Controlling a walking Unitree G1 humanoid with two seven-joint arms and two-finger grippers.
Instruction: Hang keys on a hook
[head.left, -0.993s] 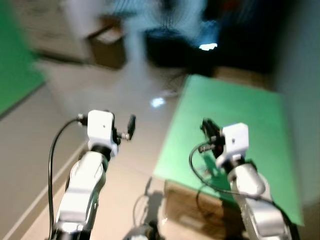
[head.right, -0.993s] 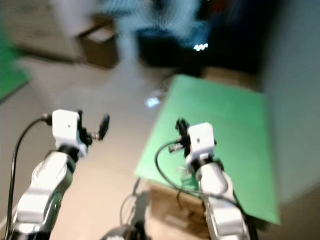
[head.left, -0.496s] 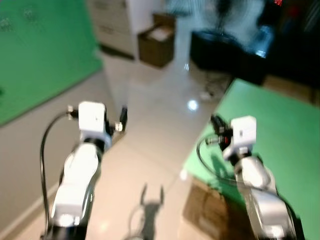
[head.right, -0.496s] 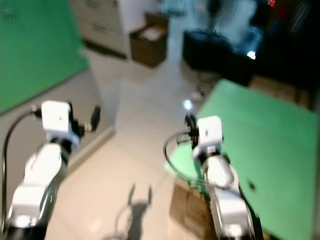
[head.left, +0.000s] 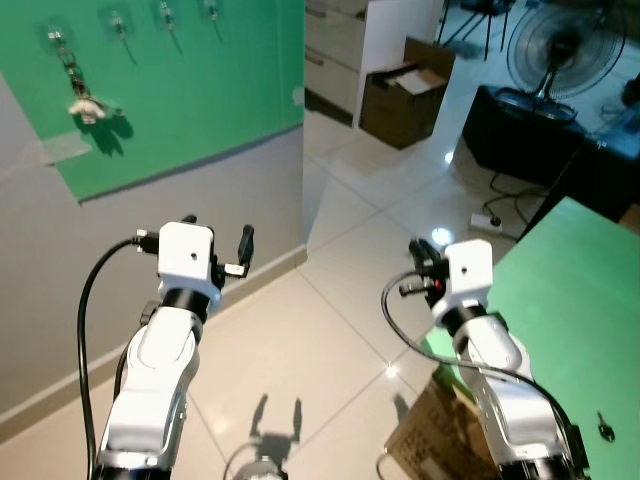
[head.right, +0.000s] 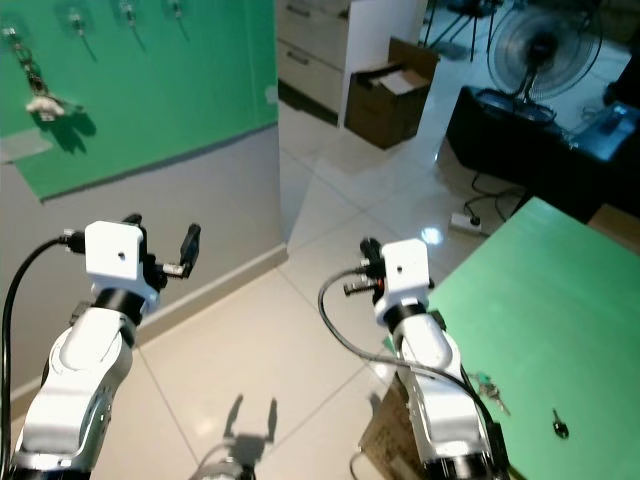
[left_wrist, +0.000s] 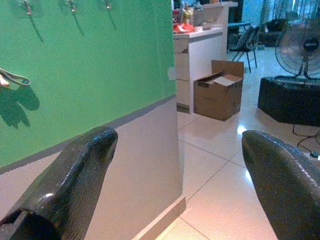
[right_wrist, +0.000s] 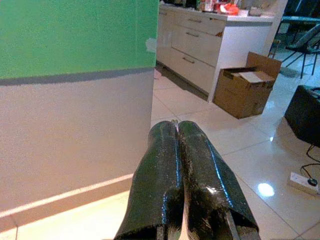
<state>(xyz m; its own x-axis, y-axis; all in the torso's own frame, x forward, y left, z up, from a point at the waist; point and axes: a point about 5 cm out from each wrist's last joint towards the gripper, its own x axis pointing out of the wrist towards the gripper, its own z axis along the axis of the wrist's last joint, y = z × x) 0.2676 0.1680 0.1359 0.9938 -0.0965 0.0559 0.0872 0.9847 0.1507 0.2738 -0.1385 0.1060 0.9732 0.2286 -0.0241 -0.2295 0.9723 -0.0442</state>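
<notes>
A green wall panel (head.left: 190, 90) at the upper left carries a row of several hooks (head.left: 116, 20). A bunch with a pale tag (head.left: 84, 104) hangs from the leftmost hook. On the green table (head.right: 560, 310) at the right lie a bunch of keys (head.right: 489, 389) and a small dark key (head.right: 559, 428). My left gripper (head.left: 218, 238) is raised in front of me, open and empty, facing the wall; its fingers (left_wrist: 75, 180) stand wide apart. Held up beside the table edge, my right gripper (head.left: 418, 252) is shut, with a bit of something metallic seen between its fingertips (right_wrist: 165, 165).
A grey wall runs below the green panel, ending at a corner. Beyond stand white drawers (head.left: 335, 50), an open cardboard box (head.left: 400, 90), a black block (head.left: 520, 125) and a fan (head.left: 560, 45). A power strip (head.left: 485, 218) lies on the tiles. Another carton (head.left: 440, 445) sits under the table.
The whole view has swung left and sharpened: the green wall with its hooks has come into view and the table has slid right. Both arms keep the same raised pose.
</notes>
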